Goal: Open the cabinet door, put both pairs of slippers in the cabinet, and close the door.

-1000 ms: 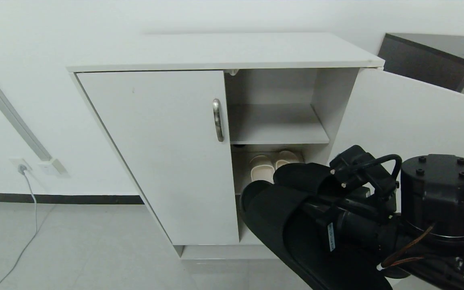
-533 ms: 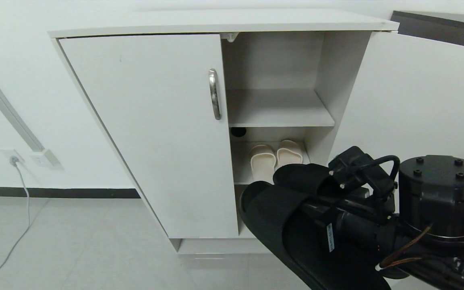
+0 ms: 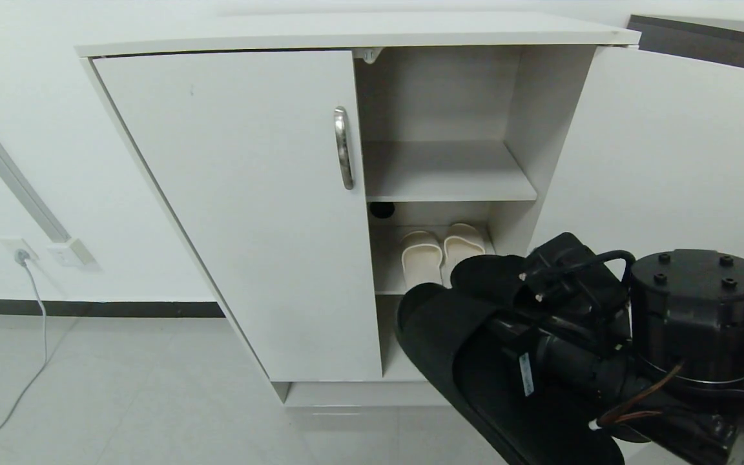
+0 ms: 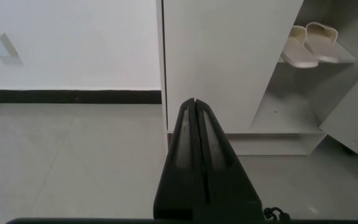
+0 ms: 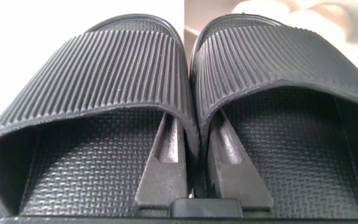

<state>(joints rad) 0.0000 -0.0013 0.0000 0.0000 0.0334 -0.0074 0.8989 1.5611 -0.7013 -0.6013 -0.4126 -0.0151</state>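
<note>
A: What does the right gripper [image 5: 194, 127] have?

B: The black slippers [image 3: 449, 336], both at once. One finger sits inside each shoe, and the jaws pinch the two inner strap walls together between them. The toes stick out well ahead of the jaws, toward the opening of the cabinet [image 3: 346, 32].

A: And the other pair?

B: The cream slippers [image 3: 440, 255] already lie on the middle shelf [image 3: 385, 274], ahead of the jaws and just past the black toes. The bottom compartment [image 3: 401, 371] lies ahead and lower.

A: Where might it go wrong?

B: The hold is on soft strap edges only, so a bump could twist one shoe loose. It would likely drop to the floor [image 3: 120, 387] short of any shelf. The open door [image 3: 669, 161] stands close on the jaws' right and the closed door [image 3: 236, 213] has its edge on their left, so a wide swing could catch either. Going in at the middle shelf's height might shove the cream pair back or foul the shelf lip.

A: The left gripper [image 4: 194, 109]?

B: Its fingers are pressed flat together with nothing between them, and the floor lies under them.
</note>
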